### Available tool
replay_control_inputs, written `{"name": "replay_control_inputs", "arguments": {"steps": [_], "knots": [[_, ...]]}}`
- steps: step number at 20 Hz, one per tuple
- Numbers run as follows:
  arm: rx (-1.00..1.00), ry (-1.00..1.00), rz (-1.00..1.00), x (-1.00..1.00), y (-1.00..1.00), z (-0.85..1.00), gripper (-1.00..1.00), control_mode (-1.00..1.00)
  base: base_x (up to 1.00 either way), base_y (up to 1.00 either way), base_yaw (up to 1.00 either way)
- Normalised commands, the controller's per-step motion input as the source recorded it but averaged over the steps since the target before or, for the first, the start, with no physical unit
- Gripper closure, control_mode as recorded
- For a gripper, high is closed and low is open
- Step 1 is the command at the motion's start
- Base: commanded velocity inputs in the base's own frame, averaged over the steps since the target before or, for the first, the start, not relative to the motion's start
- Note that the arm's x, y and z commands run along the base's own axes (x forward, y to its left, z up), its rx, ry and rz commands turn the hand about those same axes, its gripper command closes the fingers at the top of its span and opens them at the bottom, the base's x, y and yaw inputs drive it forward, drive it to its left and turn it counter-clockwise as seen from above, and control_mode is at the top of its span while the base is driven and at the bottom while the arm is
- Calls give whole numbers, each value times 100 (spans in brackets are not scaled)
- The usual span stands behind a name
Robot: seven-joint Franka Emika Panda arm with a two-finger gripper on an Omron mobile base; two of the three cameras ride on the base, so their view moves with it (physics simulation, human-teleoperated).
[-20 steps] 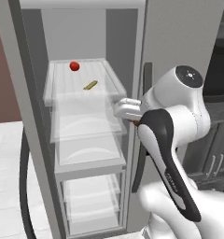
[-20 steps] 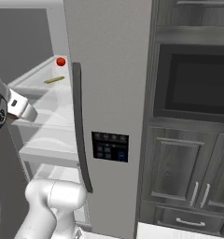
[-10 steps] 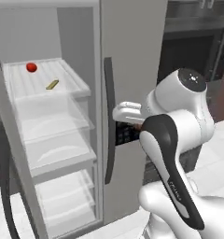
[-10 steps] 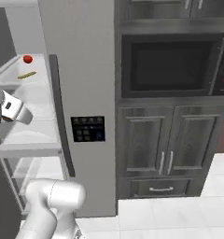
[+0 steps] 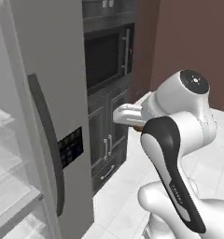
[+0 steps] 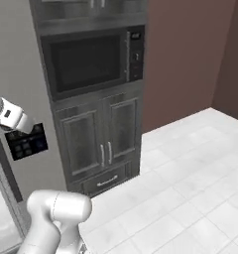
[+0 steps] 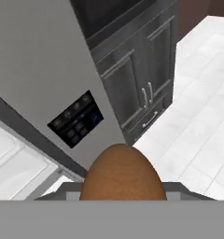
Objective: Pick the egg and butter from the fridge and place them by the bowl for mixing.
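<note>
egg (image 7: pixel 120 172): brown, sits between the jaws of my gripper (image 7: pixel 120 184), looks clamped, held near, in front of fridge (image 5: pixel 44 93) panel.
fridge: left, shelves seen at its left edge.
butter: can't see it, I reckon not fetched.
progress: egg half done; bowl drop + butter left.

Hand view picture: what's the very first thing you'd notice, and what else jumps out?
The big brown egg sits right up close at the bottom middle of the hand view, held at the gripper. Behind it stands the tall grey fridge with its dark button panel. To the fridge's right, dark cabinets sit under a black microwave.
</note>
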Motion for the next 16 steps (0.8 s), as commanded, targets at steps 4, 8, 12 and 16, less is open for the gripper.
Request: {"name": "replay_control_inputs", "arguments": {"steps": [4,8,12,16], "knots": [[0,0,0,0,0,0,100,100,0,11,-95],[0,0,0,0,0,0,100,100,0,9,-98],[0,0,0,0,0,0,100,100,0,9,-98],[0,0,0,0,0,0,100,100,0,9,-98]]}}
